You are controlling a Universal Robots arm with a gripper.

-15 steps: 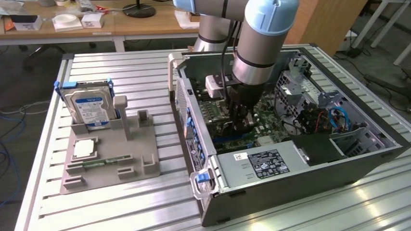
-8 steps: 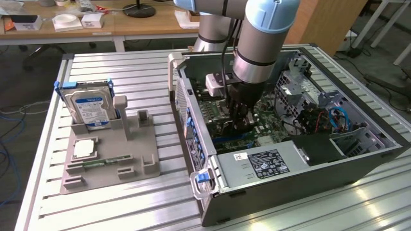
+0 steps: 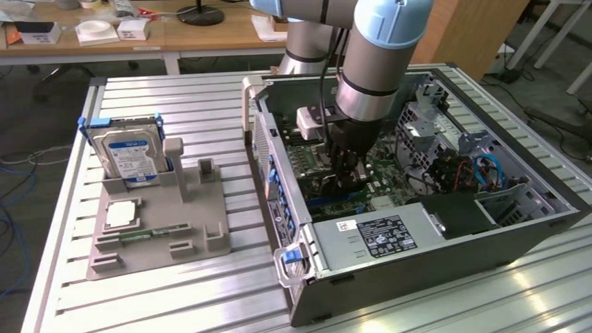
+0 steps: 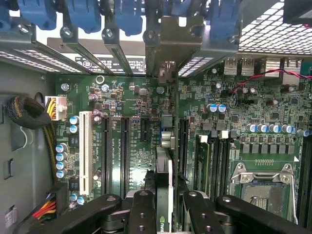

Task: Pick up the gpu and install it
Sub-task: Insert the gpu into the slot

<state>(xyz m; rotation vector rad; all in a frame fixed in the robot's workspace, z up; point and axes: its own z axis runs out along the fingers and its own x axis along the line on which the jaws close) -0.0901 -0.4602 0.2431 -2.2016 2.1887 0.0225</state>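
Jaws pinch the gpu (image 4: 163, 180) edge-on over the motherboard (image 4: 122, 97); I judge it best kept upright, pressed down squarely.

The gpu (image 4: 164, 168) looks dark, perhaps black like the gripper (image 4: 168, 207), against the green motherboard (image 4: 131, 100) and blue latches (image 4: 127, 14).

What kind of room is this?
Probably a robotics lab or workshop: a robot arm reaches into an open computer case on a slatted metal table, a hard drive stands in a grey holder, and wooden desks stand behind.
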